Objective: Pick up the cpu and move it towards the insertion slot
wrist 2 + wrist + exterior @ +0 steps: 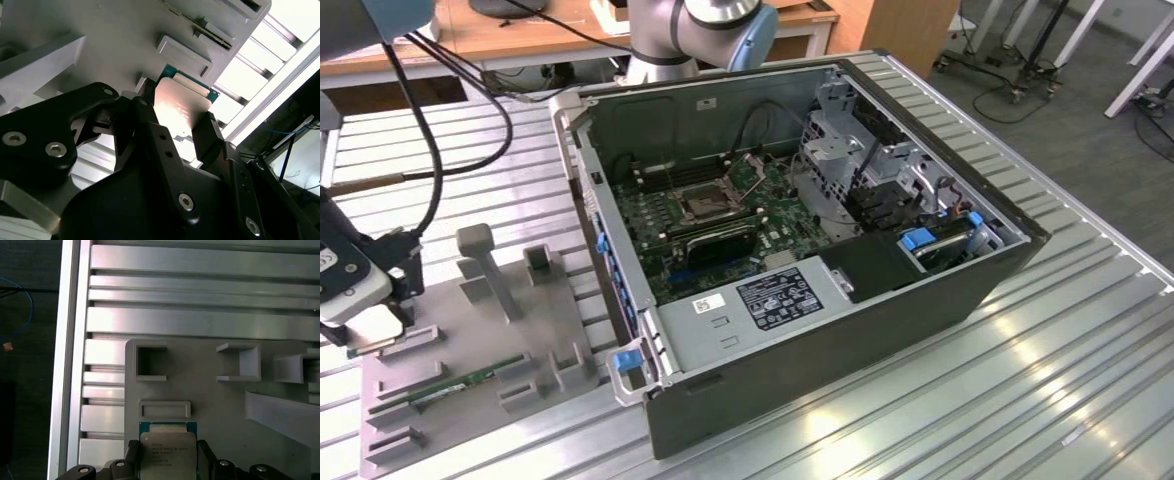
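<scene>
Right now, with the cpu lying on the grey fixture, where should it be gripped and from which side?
Take the cpu by two opposite thin edges, coming straight down from above: it lies flat, metal top up, so only the edges offer purchase. The gripper grips it this way.

Ribbed aluminium table (1081, 330) with pale glare across its slats, wooden desk (480, 45) just beyond the table's far edge, grey carpet floor (1067, 120) beside the table, wheeled stand bases (1014, 75) on that floor
</scene>
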